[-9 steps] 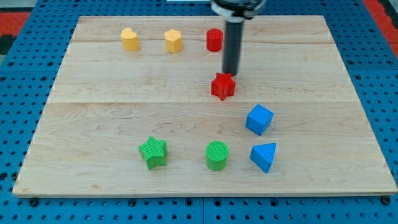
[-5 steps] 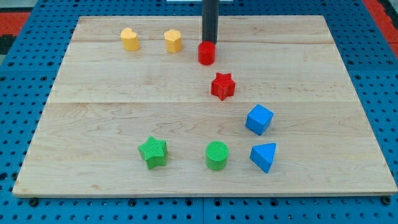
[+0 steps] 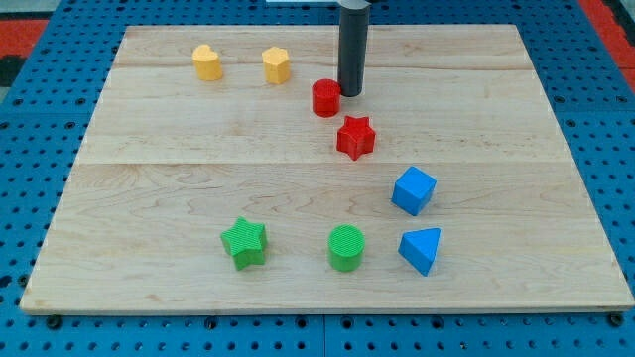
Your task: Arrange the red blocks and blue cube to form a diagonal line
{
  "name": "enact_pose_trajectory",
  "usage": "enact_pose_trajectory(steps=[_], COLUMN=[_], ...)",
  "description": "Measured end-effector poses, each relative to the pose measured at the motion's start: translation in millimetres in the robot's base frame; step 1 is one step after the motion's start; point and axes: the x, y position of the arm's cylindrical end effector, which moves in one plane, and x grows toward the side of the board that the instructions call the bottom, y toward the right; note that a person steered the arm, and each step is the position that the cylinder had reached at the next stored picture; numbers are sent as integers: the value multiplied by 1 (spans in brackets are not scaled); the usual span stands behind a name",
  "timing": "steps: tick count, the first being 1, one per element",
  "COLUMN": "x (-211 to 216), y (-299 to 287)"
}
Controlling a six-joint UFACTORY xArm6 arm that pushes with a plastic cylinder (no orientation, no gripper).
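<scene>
Since the earlier pictures, the red cylinder [image 3: 325, 98] has slid from the counter's far edge toward six o'clock and a little toward nine, and my tip [image 3: 350, 94] has swung round from its twelve o'clock side to sit just beside it at three o'clock; whether they touch, I cannot tell.

Reading from the view's left: two yellow blocks [image 3: 206, 61] [image 3: 277, 65], their shapes too small to name, sit near the top of the wooden counter [image 3: 149, 188], well apart from the work. A green star [image 3: 244, 242] and a green cylinder [image 3: 346, 247] lie near the bottom.

Next comes the line being built. The red cylinder stands at about eleven o'clock from the red star [image 3: 355, 137], close by. The blue cube [image 3: 413, 190] lies at about four o'clock from the star, somewhat farther off. Together the three run on a slant from upper left to lower right, though the line bends a little at the star; I judge my tip stands where it does to nudge the cylinder toward nine o'clock.

A blue triangular block [image 3: 421, 250] sits just below the cube, outside the line.

I carry no hand, only a rod, so nothing opens or holds. The rod's grey mount is cut off by the view's top, and the arm is out of sight.
</scene>
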Motion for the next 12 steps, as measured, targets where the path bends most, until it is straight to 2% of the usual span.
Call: enact_pose_trajectory(steps=[2,3,4,5,6,8,9,12], x=[-4,10,48,50,90,127,146,168], y=[-44,24,28,30,29,147,114,79])
